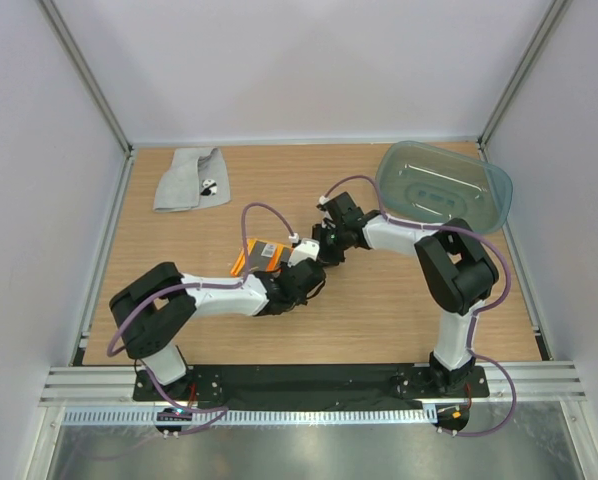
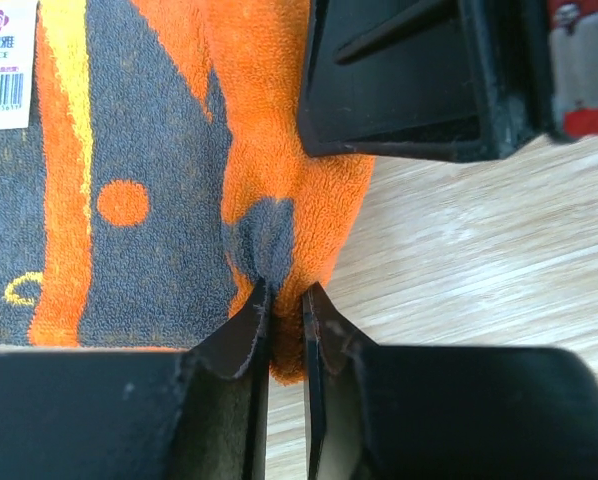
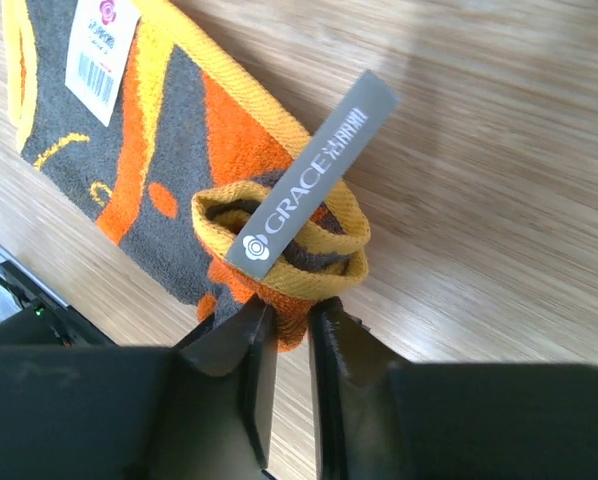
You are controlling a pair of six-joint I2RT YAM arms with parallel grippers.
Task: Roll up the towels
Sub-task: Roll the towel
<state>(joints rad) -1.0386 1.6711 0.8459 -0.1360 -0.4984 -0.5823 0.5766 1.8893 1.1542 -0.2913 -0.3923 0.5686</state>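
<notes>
The orange towel [image 1: 257, 256] with a dark grey pattern lies at mid-table, mostly flat. My left gripper [image 2: 289, 290] is shut on its near orange edge, the cloth bunched between the jaws. My right gripper [image 3: 291, 308] is opening on a curled corner of the same towel [image 3: 169, 130], just under a grey "GRACE" tag [image 3: 314, 170]. In the top view the left gripper [image 1: 314, 272] and right gripper [image 1: 329, 250] meet at the towel's right end. In the left wrist view the right gripper's black body [image 2: 409, 80] sits just beyond the towel [image 2: 159, 150]. The grey towel [image 1: 191, 178] lies loosely folded at the back left.
A translucent blue-green tub [image 1: 442, 187] stands at the back right, beside the right arm's elbow. White walls close the table on three sides. A white price sticker [image 3: 99, 50] sits on the orange towel's far part.
</notes>
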